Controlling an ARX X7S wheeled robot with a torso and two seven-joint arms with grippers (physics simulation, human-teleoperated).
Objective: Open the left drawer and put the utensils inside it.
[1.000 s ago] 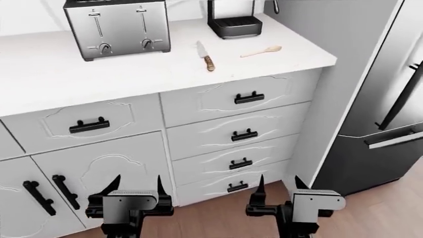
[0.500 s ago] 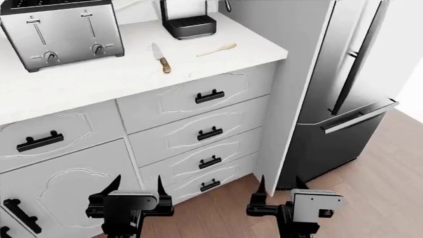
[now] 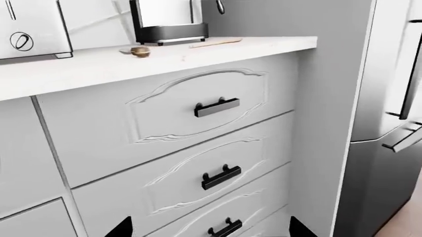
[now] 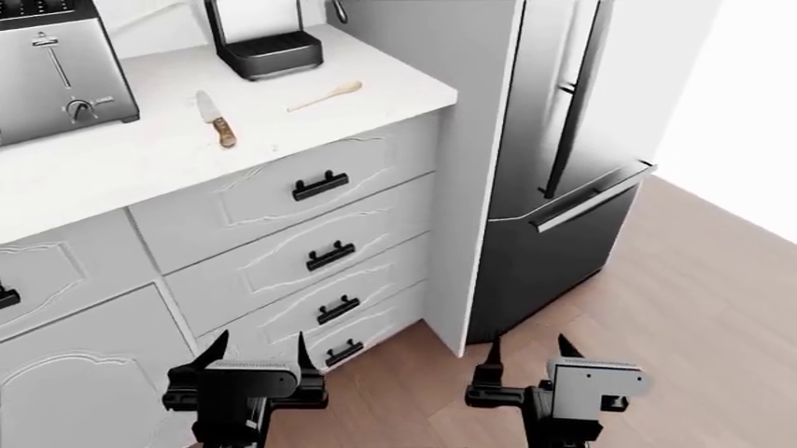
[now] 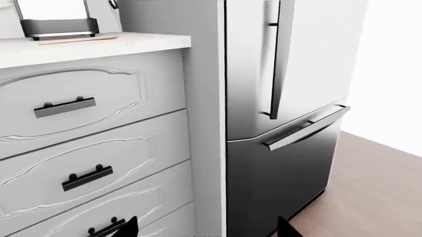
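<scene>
Head view showed the steel fridge point(image 4: 566, 177) at three o'clock of the white cabinet, its doors closed. The left drawer point(image 4: 293, 187), topmost of the stack, sat fully shut under the counter point(image 4: 112, 159), black bar handle at its middle. On the counter lay the knife point(image 4: 216, 119), with the wooden spoon point(image 4: 327, 94) well apart at its two o'clock. Low in frame, the left gripper point(image 4: 261, 347) and right gripper point(image 4: 527, 351) hung empty, jaws spread wide, clear of the drawer fronts.
</scene>
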